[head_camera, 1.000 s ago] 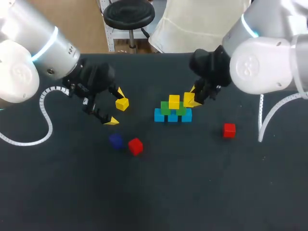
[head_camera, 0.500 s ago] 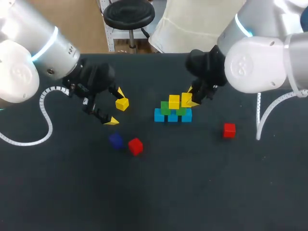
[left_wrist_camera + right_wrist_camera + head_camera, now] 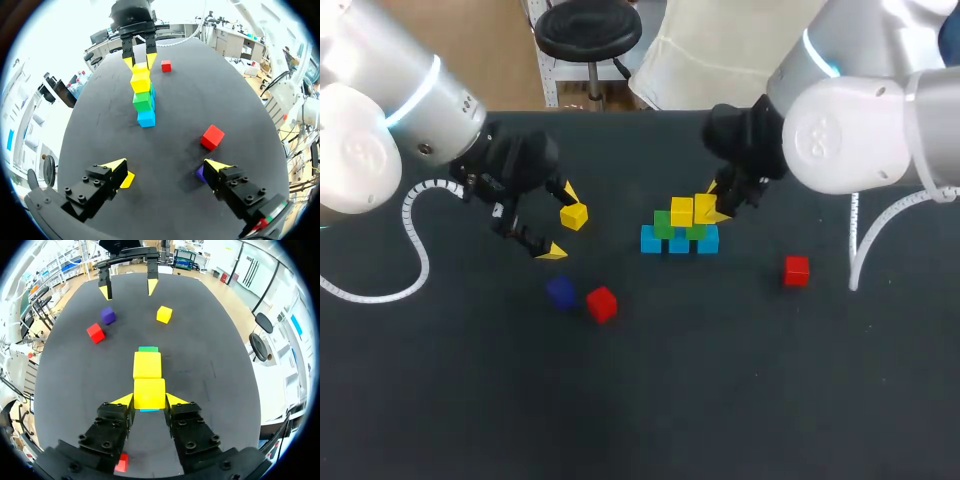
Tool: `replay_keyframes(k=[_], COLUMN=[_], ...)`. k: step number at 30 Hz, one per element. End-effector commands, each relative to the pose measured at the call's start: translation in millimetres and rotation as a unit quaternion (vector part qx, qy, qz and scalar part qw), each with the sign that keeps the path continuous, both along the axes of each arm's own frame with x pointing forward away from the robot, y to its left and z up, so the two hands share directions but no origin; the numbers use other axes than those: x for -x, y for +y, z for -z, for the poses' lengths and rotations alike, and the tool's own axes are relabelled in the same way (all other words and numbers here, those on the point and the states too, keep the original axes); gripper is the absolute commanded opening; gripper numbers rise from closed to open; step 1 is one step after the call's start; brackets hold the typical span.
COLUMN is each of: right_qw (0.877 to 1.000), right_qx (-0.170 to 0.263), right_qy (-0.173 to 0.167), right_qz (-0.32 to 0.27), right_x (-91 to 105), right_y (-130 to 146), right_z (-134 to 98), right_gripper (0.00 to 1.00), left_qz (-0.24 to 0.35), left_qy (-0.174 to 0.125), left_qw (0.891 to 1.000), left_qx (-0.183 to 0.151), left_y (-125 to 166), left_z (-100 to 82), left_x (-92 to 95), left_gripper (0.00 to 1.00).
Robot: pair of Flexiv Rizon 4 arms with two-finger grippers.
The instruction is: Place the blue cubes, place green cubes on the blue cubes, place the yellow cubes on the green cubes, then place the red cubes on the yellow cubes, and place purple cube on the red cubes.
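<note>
The right gripper, jaws clenched on a yellow cube just above the green cubes, should lower it squarely beside the placed yellow cube before releasing, while the left gripper keeps clear, jaws spread.

head cam high up, looking down on the whole table, left wrist cam low over the left half, facing across at the stack, right wrist cam right up on that stack, facing back, all three share it
</note>
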State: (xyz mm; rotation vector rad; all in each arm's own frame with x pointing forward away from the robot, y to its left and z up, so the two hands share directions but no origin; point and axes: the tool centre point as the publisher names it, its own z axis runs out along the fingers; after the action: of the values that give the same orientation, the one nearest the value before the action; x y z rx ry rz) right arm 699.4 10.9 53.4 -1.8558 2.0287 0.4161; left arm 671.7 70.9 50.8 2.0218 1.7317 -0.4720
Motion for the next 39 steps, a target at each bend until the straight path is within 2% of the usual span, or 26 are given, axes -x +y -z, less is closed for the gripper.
replay_keyframes(k=[1, 32, 39], right_qw=[1.000, 1.000, 1.000], right_qx=[0.001, 0.001, 0.001], right_qy=[0.002, 0.008, 0.008], right_qz=[-0.001, -0.004, -0.004], right_x=[-1.9, -1.8, -1.9], right_y=[1.6, 2.8, 2.9], right_z=[0.3, 4.5, 5.2], right_gripper=[0.00, 0.00, 0.08], left_qz=[0.001, 0.001, 0.001], left_qy=[-0.001, -0.001, -0.001], left_qw=[1.000, 1.000, 1.000], left_qx=[0.001, 0.001, 0.001], left_y=[1.1, 1.1, 1.1], left_z=[0.7, 0.7, 0.7], left_x=[0.2, 0.2, 0.2], left_gripper=[1.00, 1.00, 1.00])
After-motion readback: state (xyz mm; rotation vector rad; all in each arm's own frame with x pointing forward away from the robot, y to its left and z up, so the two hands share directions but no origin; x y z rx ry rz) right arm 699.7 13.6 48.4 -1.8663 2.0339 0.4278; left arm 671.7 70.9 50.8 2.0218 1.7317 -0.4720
